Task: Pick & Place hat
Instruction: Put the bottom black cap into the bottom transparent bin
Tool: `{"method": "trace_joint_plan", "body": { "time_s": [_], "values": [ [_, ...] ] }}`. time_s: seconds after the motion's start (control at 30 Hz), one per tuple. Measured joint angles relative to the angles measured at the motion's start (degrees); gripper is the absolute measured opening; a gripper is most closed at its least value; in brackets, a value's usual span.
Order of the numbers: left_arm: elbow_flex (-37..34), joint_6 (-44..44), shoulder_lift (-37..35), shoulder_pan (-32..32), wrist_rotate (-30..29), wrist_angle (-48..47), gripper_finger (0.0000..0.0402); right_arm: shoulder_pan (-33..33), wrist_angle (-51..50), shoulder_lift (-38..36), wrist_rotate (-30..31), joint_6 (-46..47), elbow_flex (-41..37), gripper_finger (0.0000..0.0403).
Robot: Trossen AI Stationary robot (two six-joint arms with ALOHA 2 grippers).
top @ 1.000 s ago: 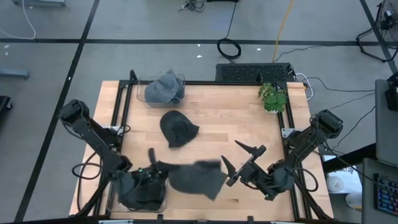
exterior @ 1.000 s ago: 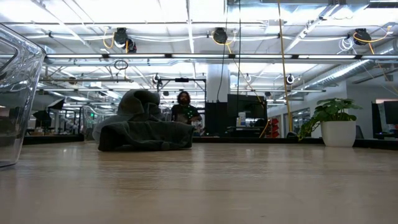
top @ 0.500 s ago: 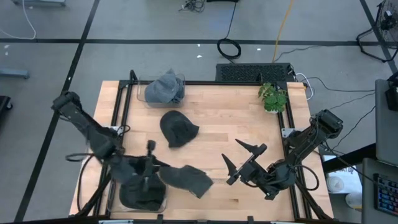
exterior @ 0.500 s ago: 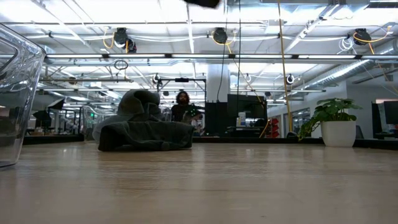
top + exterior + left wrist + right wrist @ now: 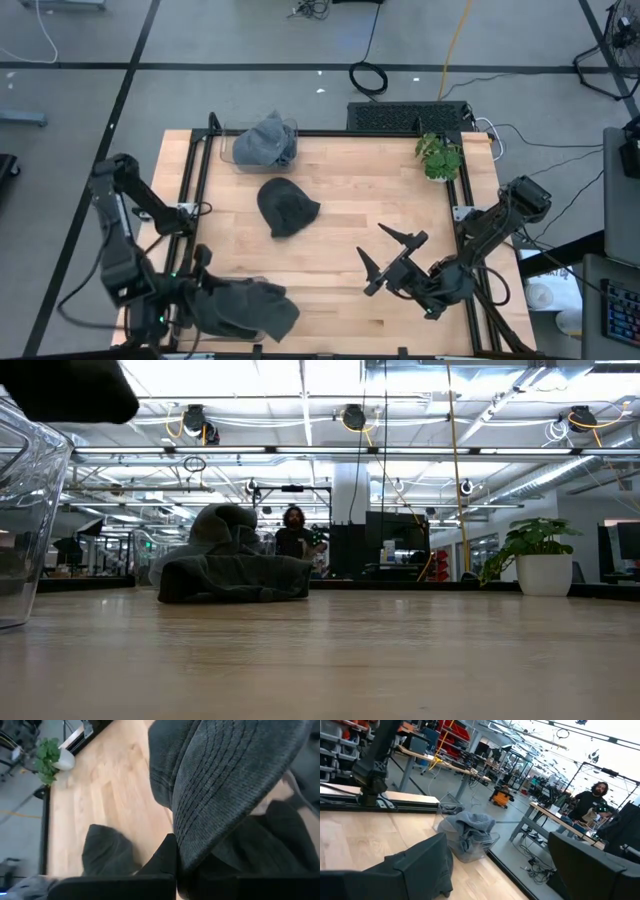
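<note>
My left gripper (image 5: 205,291) is shut on a dark grey ribbed hat (image 5: 248,306) over the clear container (image 5: 28,510) at the table's near left corner. In the low view a dark shape, the hat or my arm (image 5: 65,388), shows above that container. A second dark hat (image 5: 288,207) sits on the table's middle, also seen as the dark hat (image 5: 235,565) in the low view. My right gripper (image 5: 386,256) waits open at the near right, touching nothing. My left gripper pinches the hat's ribbed cloth (image 5: 192,855) between its two fingers; whether an edge or a fold, I cannot tell. The fingers slant downward from the table's left side. The hat hangs bunched beyond the fingers, over the container and past its right side (image 5: 280,316).
A clear bin with light grey hats (image 5: 265,143) stands at the far left corner. A potted plant (image 5: 438,156) sits at the far right. A person (image 5: 592,800) is in the room beyond the table. Bare wood lies between the two arms.
My left gripper has swung toward the table's near left corner, sunk a little and turned, staying shut on the hat. The hat, earlier stretched out over the table's near middle, has been carried left and now hangs bunched over the clear container.
</note>
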Motion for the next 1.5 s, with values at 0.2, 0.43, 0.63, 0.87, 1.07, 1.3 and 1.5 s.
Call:
{"method": "trace_joint_plan", "body": {
  "time_s": [0.2,0.43,0.63,0.87,1.07,1.3,1.5],
  "values": [
    [4.5,-10.7,5.6,-3.9,-0.1,-12.2,0.0008,-1.2,0.1,0.0,0.0,0.0,0.0,0.0336],
    [9.8,-21.4,9.7,-7.8,3.2,-22.6,0.0008,-1.9,0.1,0.0,0.0,0.0,0.0,0.0336],
    [15.4,-21.4,9.6,-8.5,2.7,-24.5,0.0009,-2.5,0.0,0.0,0.0,0.9,0.0,0.0336],
    [13.2,-29.1,9.7,-8.6,13.8,-24.5,0.0008,-2.6,0.0,0.0,0.0,1.0,0.0,0.0336],
    [8.1,-38.3,9.6,-9.3,19.8,-24.3,0.0008,-2.6,0.0,0.0,0.0,1.0,0.0,0.0336],
    [4.0,-41.2,9.6,-9.9,20.5,-24.0,0.0008,-2.6,0.0,0.0,0.0,1.0,0.0,0.0336],
    [3.7,-36.8,9.6,-10.0,16.6,-24.5,0.0008,-2.6,0.0,0.0,0.0,1.1,0.0,0.0336]
  ]
}}
